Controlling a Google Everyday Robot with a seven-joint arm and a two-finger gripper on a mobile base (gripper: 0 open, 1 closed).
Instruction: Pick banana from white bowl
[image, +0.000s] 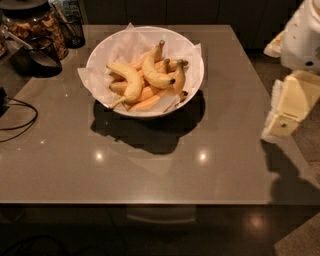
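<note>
The white bowl (192, 52), lined with crumpled white paper, stands at the back middle of the grey table (150, 165). Several bananas lie in it. The plump, strongly curved bright yellow banana (151, 71) lies on top, its thick stem pointing up and back and its black tip to the right. A longer banana (131, 81) with a thin stem lies to its left. Darker orange-yellow bananas (145, 103) lie underneath. My gripper (279, 125) hangs at the right edge of the table, well to the right of the bowl and apart from it, holding nothing that I can see.
Dark glass jars (35, 22) and a dark cup (42, 55) stand at the back left corner. A black cable (20, 120) lies at the left edge. My white arm (302, 35) rises at the far right.
</note>
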